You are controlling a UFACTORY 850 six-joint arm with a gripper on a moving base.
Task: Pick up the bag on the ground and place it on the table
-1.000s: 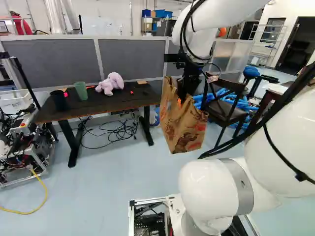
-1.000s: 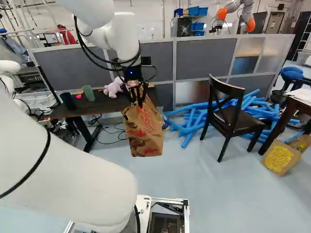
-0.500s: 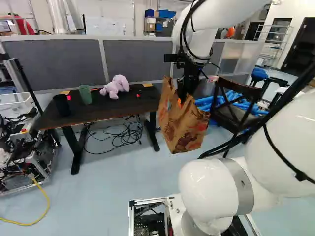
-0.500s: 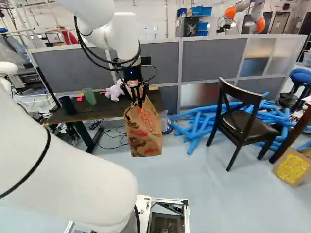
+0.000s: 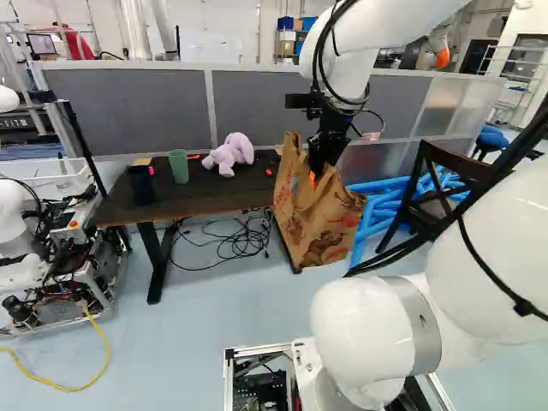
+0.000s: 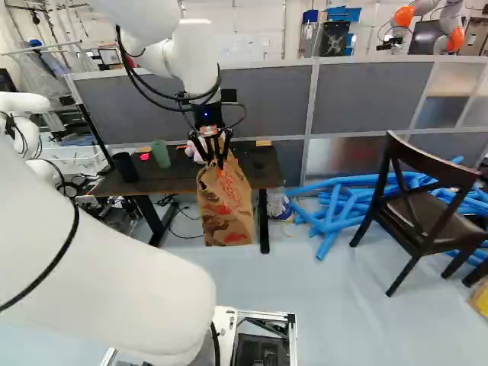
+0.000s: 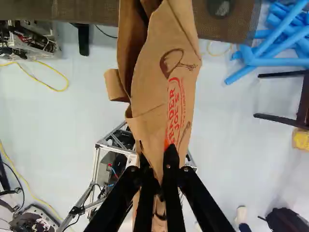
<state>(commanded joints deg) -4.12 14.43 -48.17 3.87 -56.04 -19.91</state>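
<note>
My gripper (image 6: 213, 156) holds the brown paper bag (image 6: 226, 204) up in front of the table's right part, the bag hanging below the fingers. In the wrist view the gripper (image 7: 159, 181) is shut on the bag (image 7: 166, 92), its paper pinched between the two fingers. The dark table (image 5: 197, 199) stands beyond and left of the bag in the left base view. On it are a purple plush toy (image 5: 229, 155), a green cup (image 5: 179, 166) and a black cup (image 5: 142, 184).
A black chair (image 6: 415, 202) stands right of the bag, with blue foam tubes (image 6: 332, 210) behind it. Grey partitions (image 5: 128, 111) run behind the table, with cables (image 5: 227, 240) beneath it. Another robot (image 5: 17, 231) stands at the left. An orange-and-white arm (image 6: 431, 19) shows beyond the partitions.
The base has moved: table and chair have shifted rightward in the views, and the table appears nearer. The arm keeps its pose over the joint, and the bag has stayed with the gripper.
</note>
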